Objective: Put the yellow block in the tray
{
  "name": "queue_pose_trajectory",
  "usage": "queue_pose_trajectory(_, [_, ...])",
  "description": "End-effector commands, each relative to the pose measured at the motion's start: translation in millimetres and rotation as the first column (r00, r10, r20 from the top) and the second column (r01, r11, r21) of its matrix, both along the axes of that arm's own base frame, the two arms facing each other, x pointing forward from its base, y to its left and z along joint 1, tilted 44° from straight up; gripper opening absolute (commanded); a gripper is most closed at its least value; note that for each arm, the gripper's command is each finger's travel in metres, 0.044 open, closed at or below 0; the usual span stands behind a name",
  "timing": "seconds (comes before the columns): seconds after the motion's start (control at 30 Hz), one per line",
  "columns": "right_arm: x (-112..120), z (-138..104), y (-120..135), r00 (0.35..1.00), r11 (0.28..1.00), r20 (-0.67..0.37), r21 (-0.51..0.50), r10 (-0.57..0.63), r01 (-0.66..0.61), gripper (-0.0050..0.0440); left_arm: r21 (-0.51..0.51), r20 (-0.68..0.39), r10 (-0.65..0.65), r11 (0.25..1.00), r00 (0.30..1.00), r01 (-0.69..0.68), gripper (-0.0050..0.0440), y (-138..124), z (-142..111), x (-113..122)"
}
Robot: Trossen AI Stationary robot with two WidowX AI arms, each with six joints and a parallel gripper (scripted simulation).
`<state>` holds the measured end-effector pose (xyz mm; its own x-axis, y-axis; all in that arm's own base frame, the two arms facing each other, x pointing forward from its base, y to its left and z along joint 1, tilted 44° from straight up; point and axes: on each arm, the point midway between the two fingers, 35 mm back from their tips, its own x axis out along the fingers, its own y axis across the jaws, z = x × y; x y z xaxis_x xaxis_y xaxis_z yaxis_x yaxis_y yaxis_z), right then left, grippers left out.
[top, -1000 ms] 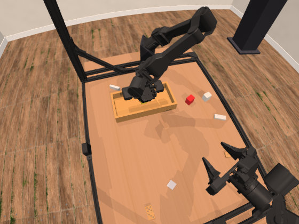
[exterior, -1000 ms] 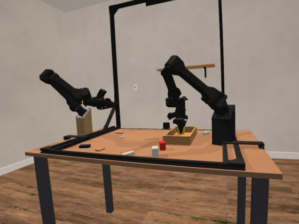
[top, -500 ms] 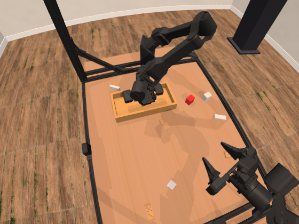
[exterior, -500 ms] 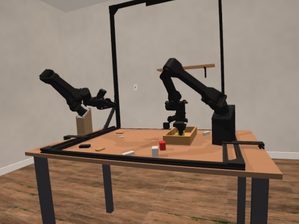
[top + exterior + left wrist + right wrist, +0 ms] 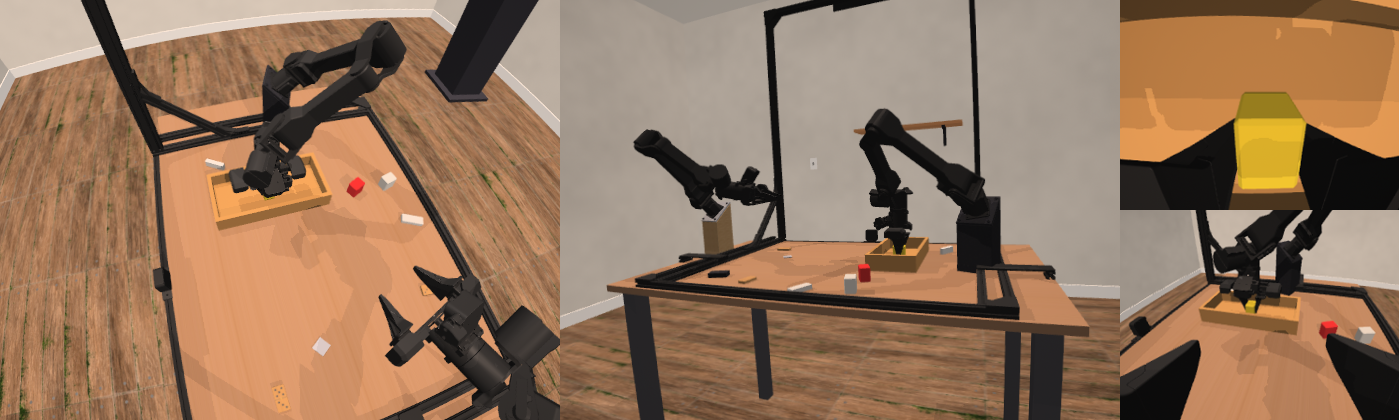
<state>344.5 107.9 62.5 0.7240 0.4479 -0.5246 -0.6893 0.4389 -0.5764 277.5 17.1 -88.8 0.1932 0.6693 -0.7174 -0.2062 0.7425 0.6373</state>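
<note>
The wooden tray (image 5: 271, 200) lies flat on the table, right side up, and also shows in the exterior view (image 5: 897, 254) and the right wrist view (image 5: 1251, 314). My left gripper (image 5: 268, 188) reaches down into the tray and is shut on the yellow block (image 5: 1270, 140). The block is low over the tray floor; I cannot tell whether it touches. The block also shows in the right wrist view (image 5: 1250, 307) and the exterior view (image 5: 904, 248). My right gripper (image 5: 400, 284) is open and empty, raised above the table's near right corner, far from the tray.
A red block (image 5: 356, 186) and a white cube (image 5: 387, 180) lie right of the tray. White blocks lie behind the tray (image 5: 214, 163), at the right edge (image 5: 412, 219) and near the front (image 5: 321, 346). A tan domino (image 5: 280, 397) lies at the front edge.
</note>
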Motion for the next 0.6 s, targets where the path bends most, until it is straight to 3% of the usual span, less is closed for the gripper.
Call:
queue_pose_trajectory(0.0, [-0.2,-0.4,0.0,1.0,1.0,0.0,0.0,0.001,-0.001,0.04,-0.002,-0.001,0.004,1.0,1.0,-0.004,0.012,0.9,-0.3,-0.1])
queue_pose_trajectory(0.1, [-0.2,-0.4,0.0,1.0,1.0,0.0,0.0,0.001,-0.001,0.04,-0.002,-0.001,0.004,1.0,1.0,-0.004,0.0184,0.9,-0.3,-0.1])
queue_pose_trajectory(0.57, [-0.2,-0.4,0.0,1.0,1.0,0.0,0.0,0.001,-0.001,0.04,-0.002,-0.001,0.004,1.0,1.0,-0.004,0.0184,0.9,-0.3,-0.1])
